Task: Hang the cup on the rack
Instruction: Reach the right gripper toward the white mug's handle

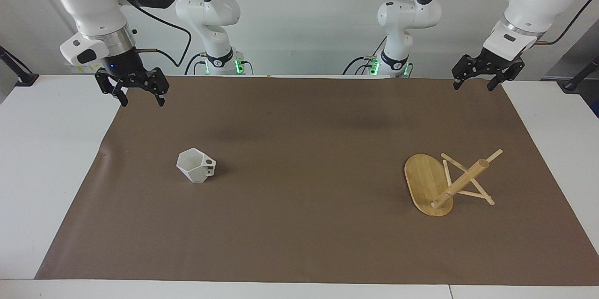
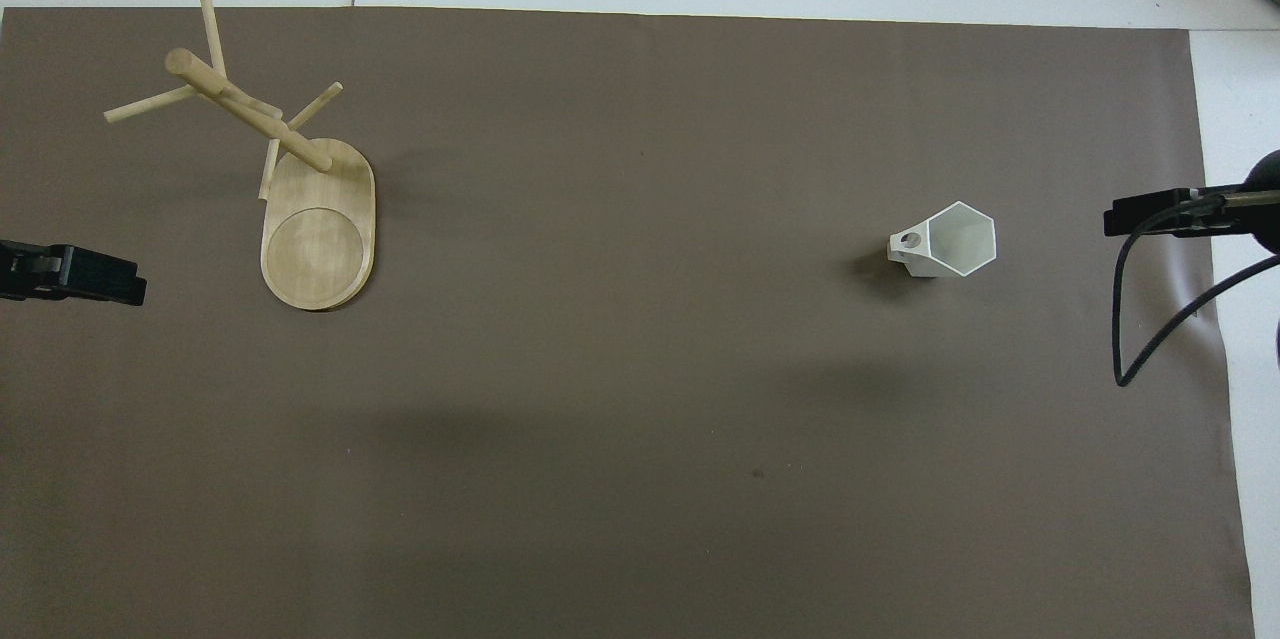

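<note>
A: Nothing grasped yet. Cup (image 1: 196, 166) upright on the brown mat (image 1: 309, 126), mouth up, pierced handle turned toward the rack (image 1: 447, 182). Rack well apart from the cup, toward the left arm's end of the bench (image 1: 51, 158), standing on its oval base.

B: End effectors?

A: Right end effector (image 1: 139, 98) up in the air over the mat's edge, on the cup's side away from the rack, fingers spread wide, empty. Left end effector (image 1: 473, 84) raised over the mat's edge at the rack's end, fingers apart too, also empty.

B: Likely trouble from here?

A: Faceted, sloping walls on the cup: a pinch across two slanted faces could squeeze it out or tip it. Small hole in the handle, thin pegs: a slight tilt at the hanging step, and the handle meets the peg tip instead of threading. Light rack, probably: a sideways push on a peg might slide or topple it.

B: Anything hard to read?

A: Plenty. Overhead view cuts off both end effectors at the edges, only dark tips showing. Peg count and which peg points toward the cup unclear where they cross the post. Underside of the cup and its side away from the camera hidden.
</note>
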Action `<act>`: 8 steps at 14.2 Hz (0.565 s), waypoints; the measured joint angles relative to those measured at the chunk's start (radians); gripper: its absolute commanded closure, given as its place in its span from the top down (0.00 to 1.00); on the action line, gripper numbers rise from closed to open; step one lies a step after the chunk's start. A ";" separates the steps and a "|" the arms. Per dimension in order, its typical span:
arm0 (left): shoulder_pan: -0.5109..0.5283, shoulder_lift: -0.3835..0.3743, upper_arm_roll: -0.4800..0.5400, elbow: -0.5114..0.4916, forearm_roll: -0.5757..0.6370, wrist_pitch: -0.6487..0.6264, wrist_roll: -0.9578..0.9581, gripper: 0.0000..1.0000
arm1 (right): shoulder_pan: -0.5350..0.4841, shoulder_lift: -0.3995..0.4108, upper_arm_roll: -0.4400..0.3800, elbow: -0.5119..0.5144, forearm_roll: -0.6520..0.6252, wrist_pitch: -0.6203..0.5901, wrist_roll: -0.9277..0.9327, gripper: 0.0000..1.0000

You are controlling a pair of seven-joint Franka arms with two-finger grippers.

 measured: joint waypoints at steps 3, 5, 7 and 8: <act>0.000 0.000 0.000 0.002 0.001 0.001 0.006 1.00 | 0.000 0.005 0.000 -0.092 0.000 0.112 0.000 1.00; 0.000 0.001 0.000 0.008 0.001 0.002 0.007 1.00 | 0.000 0.021 0.000 -0.142 0.000 0.174 0.000 1.00; 0.001 0.005 0.000 0.030 0.001 0.002 0.007 1.00 | 0.001 0.056 0.000 -0.163 0.000 0.210 0.000 1.00; 0.001 0.007 0.000 0.038 0.001 0.001 0.007 1.00 | 0.001 0.078 0.000 -0.167 0.000 0.227 0.000 1.00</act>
